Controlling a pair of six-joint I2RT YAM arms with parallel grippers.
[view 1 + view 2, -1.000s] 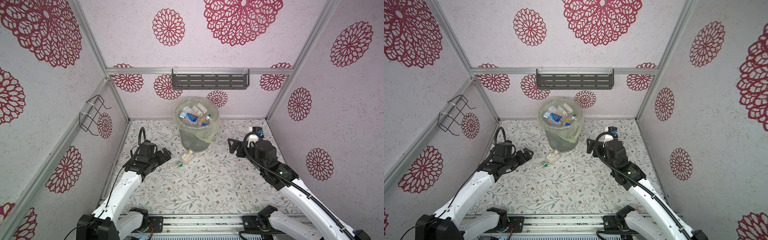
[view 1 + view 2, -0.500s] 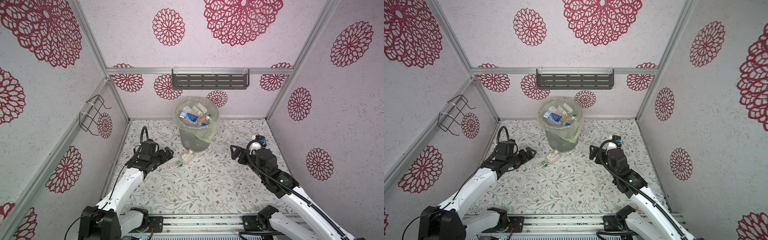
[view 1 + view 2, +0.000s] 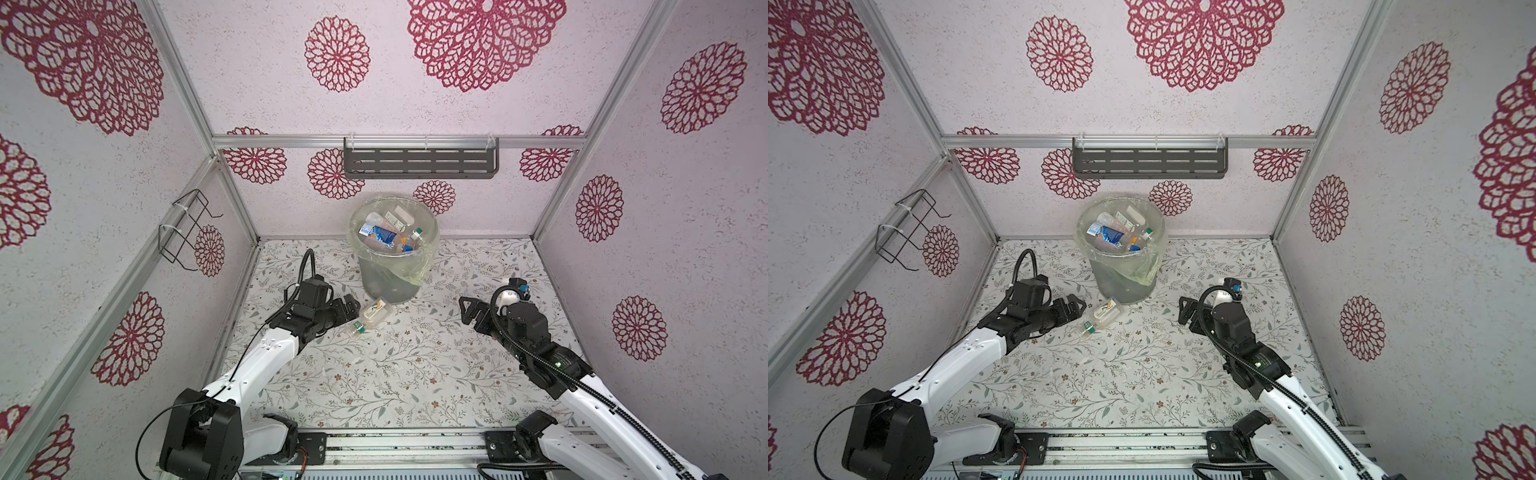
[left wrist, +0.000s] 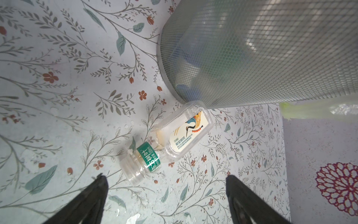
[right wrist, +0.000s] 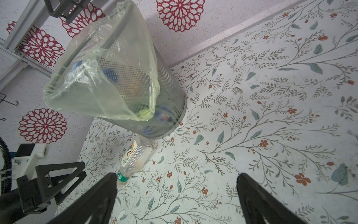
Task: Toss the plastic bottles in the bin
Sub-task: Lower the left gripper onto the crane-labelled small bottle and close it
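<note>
Below and ahead of the wide-spread, empty jaws of our left hand [image 4: 165, 178] sits the cap end of the one bottle [image 4: 182, 133] not yet binned. It lies on its side on the counter [image 3: 395, 374], base at the foot of the bin [image 3: 386, 282], touching or nearly so. We judge the step is the reach: ease forward until the jaws straddle the flat labelled body, not the slim neck, then close gently, since thin clear plastic can squirt away or roll. Our right hand [image 3: 468, 309] hangs wide open, well apart. Other bottles [image 3: 382, 235] lie inside the bin.
</note>
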